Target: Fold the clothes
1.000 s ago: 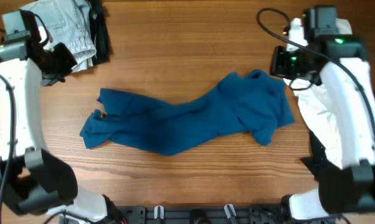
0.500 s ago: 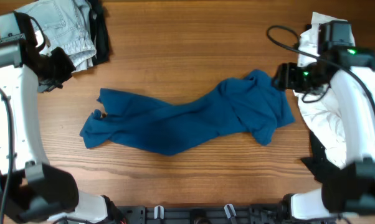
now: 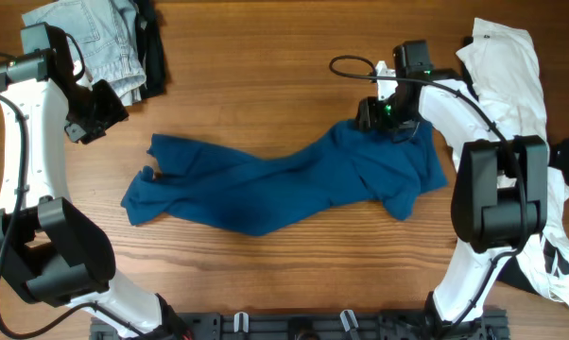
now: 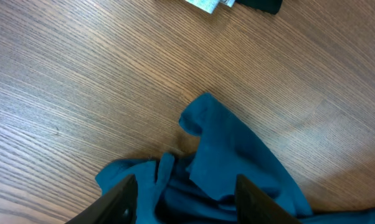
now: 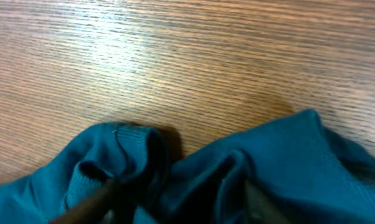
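Striped wood-grain table (image 3: 266,57), one dark blue garment (image 3: 266,184) sprawled crumpled across its middle.
At your far left, a pile of pale denim (image 3: 100,42) lies against a black cloth (image 3: 152,57), both cut by the top edge. Your left gripper (image 4: 186,204) hangs with its fingers apart over the garment's soft, rumpled left corner. The cloth runs rightward in long twisted folds. Your right gripper (image 3: 371,115) sits at its upper right hem; the wrist view blurs those fingers, which are part open, though you cannot tell whether they are moving. White cloth (image 3: 502,66) lies partly hidden behind the right arm.
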